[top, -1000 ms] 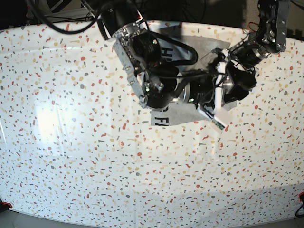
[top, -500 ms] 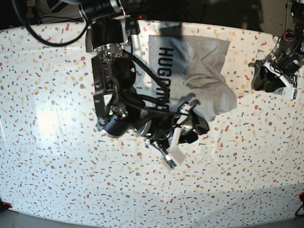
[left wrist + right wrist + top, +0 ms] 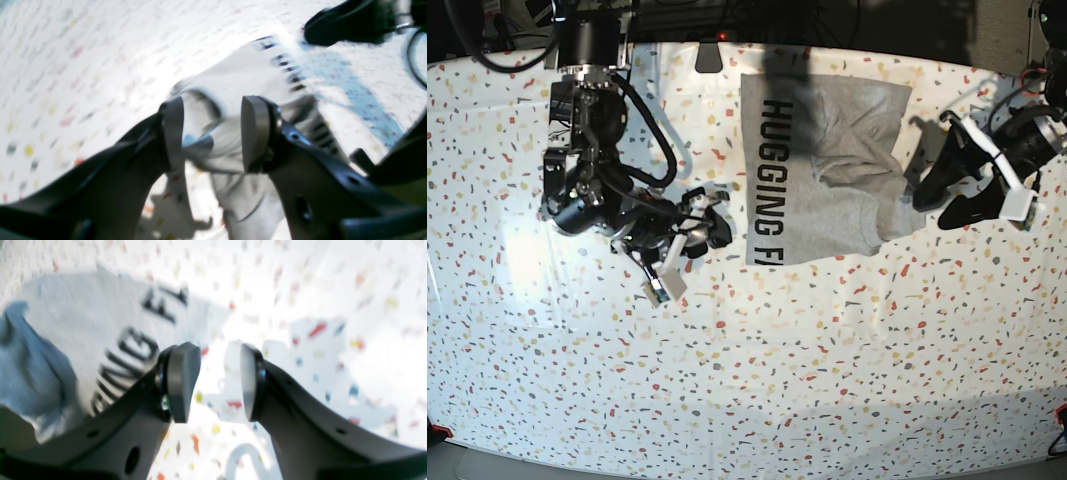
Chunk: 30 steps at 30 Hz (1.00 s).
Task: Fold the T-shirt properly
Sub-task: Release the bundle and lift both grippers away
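Note:
The grey T-shirt (image 3: 827,170) lies at the back middle of the table, partly folded, with black "HUGGING F" letters down its left side and a rumpled fold on its right half. My right gripper (image 3: 717,224) is open and empty, just left of the shirt's lower left corner. The right wrist view shows its gripper (image 3: 217,383) over bare table, with the lettered shirt (image 3: 83,326) to its left. My left gripper (image 3: 934,200) is open and empty at the shirt's right edge. In the left wrist view, that gripper (image 3: 213,133) hovers above the rumpled cloth (image 3: 240,76).
The table (image 3: 747,380) has a white speckled cover. Both arms' bases and cables (image 3: 657,20) crowd the back edge. Small red items sit at the front corners (image 3: 437,432). A dark object (image 3: 350,20) lies beyond the shirt in the left wrist view.
The right arm has swung left off the shirt, uncovering it. The left arm has moved back in from the far right to the shirt's right edge. Both grippers are empty.

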{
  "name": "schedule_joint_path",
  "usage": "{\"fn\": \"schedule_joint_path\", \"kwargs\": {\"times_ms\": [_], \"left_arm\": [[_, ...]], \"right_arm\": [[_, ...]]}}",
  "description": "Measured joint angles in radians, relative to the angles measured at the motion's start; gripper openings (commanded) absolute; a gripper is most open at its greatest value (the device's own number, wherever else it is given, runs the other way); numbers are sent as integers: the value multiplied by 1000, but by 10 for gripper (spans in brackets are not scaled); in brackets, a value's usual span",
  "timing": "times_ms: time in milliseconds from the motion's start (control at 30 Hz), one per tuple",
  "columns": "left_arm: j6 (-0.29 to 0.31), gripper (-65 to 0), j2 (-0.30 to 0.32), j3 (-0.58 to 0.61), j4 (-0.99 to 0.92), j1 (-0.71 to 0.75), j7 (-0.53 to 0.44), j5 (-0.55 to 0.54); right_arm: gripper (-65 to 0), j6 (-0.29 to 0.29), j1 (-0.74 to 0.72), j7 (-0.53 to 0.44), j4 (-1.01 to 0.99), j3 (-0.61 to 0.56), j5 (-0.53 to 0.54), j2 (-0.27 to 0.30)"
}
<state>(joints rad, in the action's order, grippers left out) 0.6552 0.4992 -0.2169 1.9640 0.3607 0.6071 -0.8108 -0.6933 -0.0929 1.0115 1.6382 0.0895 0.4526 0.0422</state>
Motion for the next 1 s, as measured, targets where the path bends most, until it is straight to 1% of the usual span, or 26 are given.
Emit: {"fn": "schedule_joint_path", "kwargs": {"times_ms": [167, 267, 367, 433, 467, 600, 700, 767, 833, 900, 967, 1000], "left_arm": [[0, -378, 2, 148, 35, 0, -53, 113], [0, -378, 2, 223, 35, -7, -59, 161], [0, -381, 2, 266, 35, -10, -138, 185], [-1, -382, 2, 291, 35, -13, -176, 255], [-26, -382, 2, 305, 35, -15, -181, 299], [-114, -382, -13, 364, 35, -55, -184, 472], [-154, -382, -14, 404, 35, -90, -184, 542], [-158, -382, -14, 420, 35, -105, -184, 569], [-159, -383, -14, 426, 35, -118, -161, 571], [-159, -396, -14, 426, 35, -123, -127, 575], [-159, -409, -14, 426, 35, -122, -124, 591], [-158, -422, -14, 426, 35, -122, -119, 608]], "right_arm": [[-404, 0, 42, 0, 0, 55, 46, 14], [-404, 0, 50, 1, 0, 78, 50, 16], [-404, 0, 49, 0, 0, 81, 55, 16], [-404, 0, 49, 0, 0, 81, 55, 16], [-404, 0, 49, 2, 0, 81, 55, 16], [-404, 0, 50, 4, 0, 81, 59, 16], [-404, 0, 52, 14, 0, 81, 81, 16], [-404, 0, 52, 19, 0, 81, 82, 16], [-404, 0, 52, 29, 0, 81, 81, 16], [-404, 0, 52, 31, 0, 81, 81, 16], [-404, 0, 52, 31, 0, 81, 82, 16], [-404, 0, 52, 31, 0, 81, 100, 16]]}}
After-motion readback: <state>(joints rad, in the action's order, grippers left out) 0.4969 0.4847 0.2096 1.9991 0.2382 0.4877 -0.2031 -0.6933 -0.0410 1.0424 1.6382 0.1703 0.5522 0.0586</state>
